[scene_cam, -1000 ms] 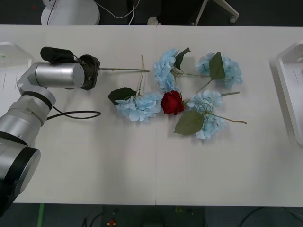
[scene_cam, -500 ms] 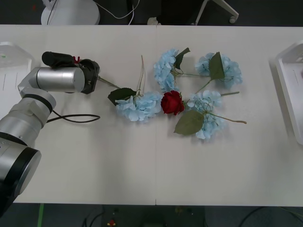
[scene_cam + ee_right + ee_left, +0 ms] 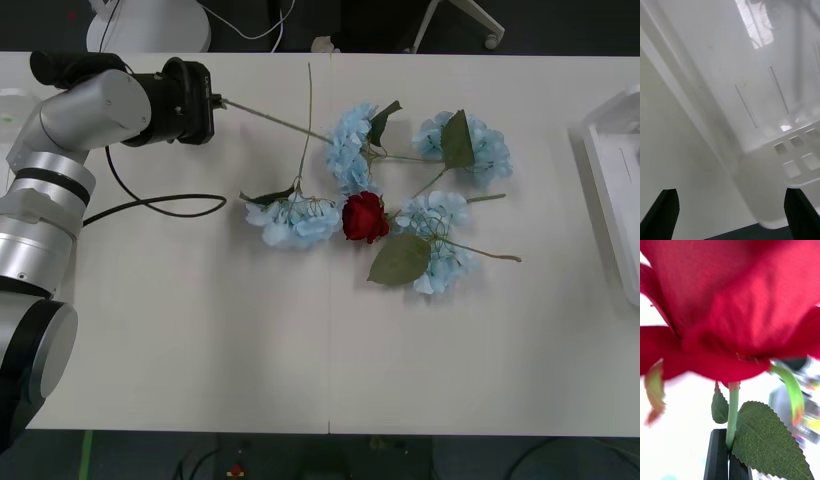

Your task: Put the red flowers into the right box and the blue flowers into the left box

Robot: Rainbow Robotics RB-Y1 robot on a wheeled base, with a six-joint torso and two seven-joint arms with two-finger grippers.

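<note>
Upper left on the desk (image 3: 200, 330), the left gripper (image 3: 211, 101) grips a red flower (image 3: 733, 303) by its stem. Its target, the right box (image 3: 606, 150), sits far right beneath the open right gripper (image 3: 733, 204). Carry it high over the blue flowers (image 3: 296, 220), bloom leading.

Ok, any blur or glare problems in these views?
Left wrist view: the red rose bloom is blurred, its leaf sharp, background blown out white. Right wrist view: a bright reflection glares on the right box. Front view: sharp, evenly lit.
</note>
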